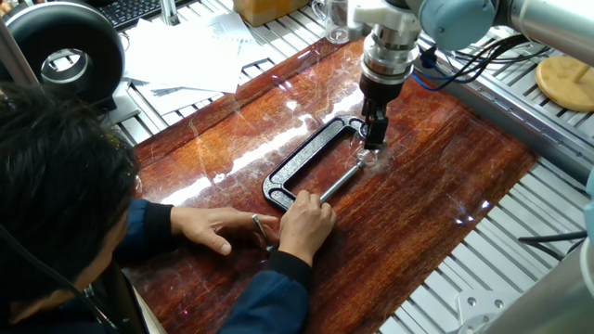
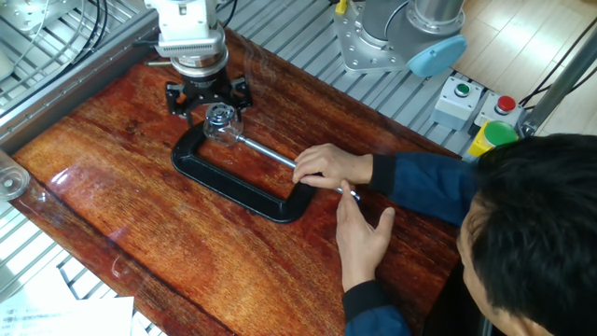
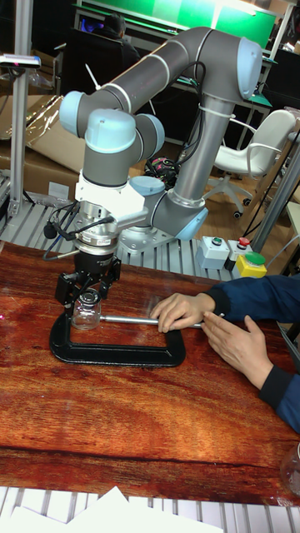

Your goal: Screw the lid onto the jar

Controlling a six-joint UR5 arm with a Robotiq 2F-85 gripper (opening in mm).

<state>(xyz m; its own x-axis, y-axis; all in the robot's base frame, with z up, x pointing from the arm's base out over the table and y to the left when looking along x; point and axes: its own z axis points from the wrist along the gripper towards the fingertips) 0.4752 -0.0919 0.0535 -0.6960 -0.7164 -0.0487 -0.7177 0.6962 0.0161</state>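
Note:
The small clear jar (image 2: 224, 132) stands upright in the mouth of a black C-clamp (image 2: 233, 183) lying flat on the wooden table (image 2: 121, 215). A silvery lid (image 2: 220, 114) sits on the jar's top. My gripper (image 2: 218, 110) hangs straight down over it, its fingers wide open on either side of the lid. In the one fixed view the gripper (image 1: 373, 139) hides the lid, and only some of the jar's clear glass shows. The tall fixed view shows the gripper (image 3: 87, 296) just above the jar (image 3: 86, 316).
A person's hands (image 2: 328, 166) hold the clamp's screw handle at the near end. A box of buttons (image 2: 471, 101) and a yellow box with a green button stand at the table's side. Papers (image 1: 186, 46), a glass mug (image 1: 336, 20) and a wooden disc (image 1: 566, 82) lie beyond the table.

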